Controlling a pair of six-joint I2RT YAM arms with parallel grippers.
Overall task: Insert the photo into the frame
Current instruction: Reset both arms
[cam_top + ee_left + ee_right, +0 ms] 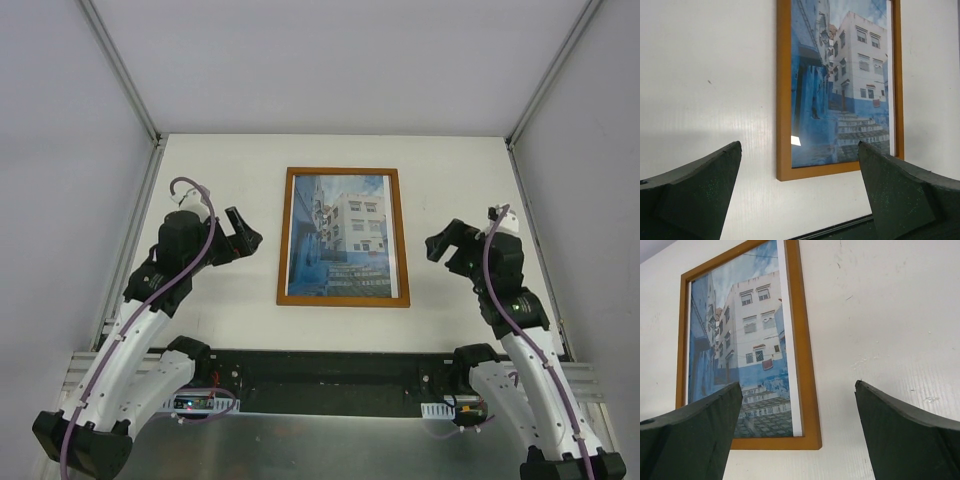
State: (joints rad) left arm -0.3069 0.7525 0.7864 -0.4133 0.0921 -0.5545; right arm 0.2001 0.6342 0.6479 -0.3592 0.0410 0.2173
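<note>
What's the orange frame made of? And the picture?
The frame looks like wood, smooth orange-brown, though no grain shows. The photo looks like printed paper, with a white edge strip. A bright glint suggests a glossy clear pane over it.

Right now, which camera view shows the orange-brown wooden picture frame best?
The top external view: the orange-brown wooden picture frame lies whole there, all four rails visible around the photo of white buildings. The left wrist view cuts off its top; the right wrist view loses its top right and lower left corners.
</note>
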